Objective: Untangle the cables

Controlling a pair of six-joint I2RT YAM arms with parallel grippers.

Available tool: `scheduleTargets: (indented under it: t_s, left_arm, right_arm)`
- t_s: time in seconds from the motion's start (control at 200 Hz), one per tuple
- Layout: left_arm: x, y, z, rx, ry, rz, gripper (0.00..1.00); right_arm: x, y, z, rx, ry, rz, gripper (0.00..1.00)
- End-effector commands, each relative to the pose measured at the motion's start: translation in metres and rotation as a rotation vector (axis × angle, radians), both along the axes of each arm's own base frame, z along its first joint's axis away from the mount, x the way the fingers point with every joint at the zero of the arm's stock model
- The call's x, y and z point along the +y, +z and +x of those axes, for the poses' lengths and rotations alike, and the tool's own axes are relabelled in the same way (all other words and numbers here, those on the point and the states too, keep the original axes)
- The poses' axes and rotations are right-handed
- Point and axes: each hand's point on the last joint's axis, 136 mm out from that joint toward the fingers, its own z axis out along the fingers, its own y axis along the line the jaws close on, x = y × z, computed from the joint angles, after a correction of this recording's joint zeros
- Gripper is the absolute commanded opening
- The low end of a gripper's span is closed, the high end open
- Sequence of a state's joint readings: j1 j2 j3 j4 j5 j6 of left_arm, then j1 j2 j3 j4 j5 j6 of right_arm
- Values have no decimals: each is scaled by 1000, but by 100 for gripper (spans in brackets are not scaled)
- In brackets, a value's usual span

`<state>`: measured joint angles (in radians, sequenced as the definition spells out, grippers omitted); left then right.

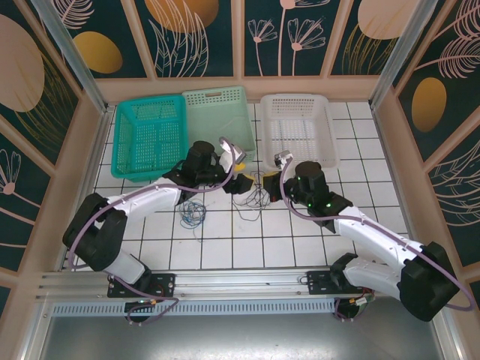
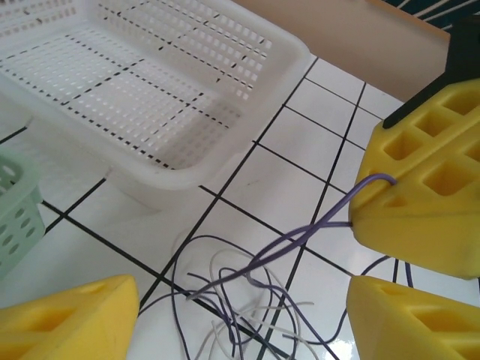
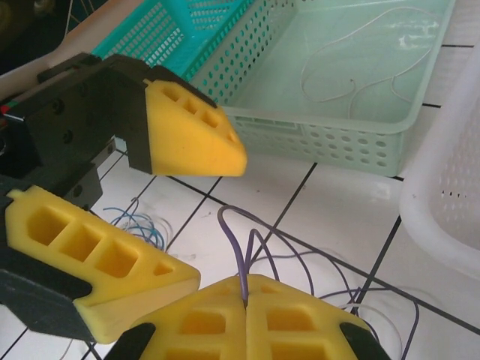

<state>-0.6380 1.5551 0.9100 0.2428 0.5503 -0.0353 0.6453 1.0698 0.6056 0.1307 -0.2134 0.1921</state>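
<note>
A tangle of thin purple and pale cables [image 2: 247,300] lies on the white tiles in front of the baskets, also visible from above as the dark tangle [image 1: 251,199]. My right gripper [image 3: 246,289] is shut on a loop of one purple cable [image 3: 238,247] and holds it well above the floor. That strand runs in slack curves from the right gripper's yellow fingers [image 2: 420,187] down into the tangle. My left gripper [image 2: 240,315] stands open over the tangle, its yellow fingers [image 3: 195,131] spread wide and holding nothing. A separate blue tangle [image 1: 193,214] lies to the left.
Three baskets line the back: teal basket [image 1: 150,135], mint green basket [image 1: 217,120] with a pale wire [image 3: 360,60] in it, and white basket [image 1: 300,131]. Both grippers sit close together [image 1: 251,182] near the basket fronts. Wooden walls enclose the tiled floor.
</note>
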Motion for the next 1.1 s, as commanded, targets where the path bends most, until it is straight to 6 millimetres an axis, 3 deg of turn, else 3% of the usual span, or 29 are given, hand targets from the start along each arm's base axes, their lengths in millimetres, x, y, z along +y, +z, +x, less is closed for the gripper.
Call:
scheduleTargets:
  t_s: [0.0, 0.115, 0.375, 0.52, 0.721, 0.856, 0.996, 1.096]
  left_arm:
    - [-13, 17, 0, -88, -80, -29, 70]
    - [-17, 17, 1, -85, -94, -39, 64]
    - [-21, 19, -1, -82, -120, -63, 37]
    - [-24, 23, -3, -76, -138, -95, 33]
    - [-26, 30, -7, -65, -134, -175, 20]
    - [-26, 30, -7, -54, -134, -184, 0]
    - [-25, 34, -8, -62, -126, -189, 0]
    - [-22, 38, -6, -75, -103, -188, 0]
  right_arm:
    - [3, 2, -2, -22, 38, 22, 0]
    - [3, 1, -4, -17, 50, 21, 0]
    - [1, 0, -4, -15, 49, 31, 0]
    - [-1, 1, -3, -23, 46, 38, 0]
    - [-4, 1, -4, -23, 37, 41, 0]
    - [-8, 0, -4, -25, 22, 43, 0]
    - [-13, 0, -2, -25, -4, 43, 0]
    - [-17, -3, 1, -16, -37, 40, 14]
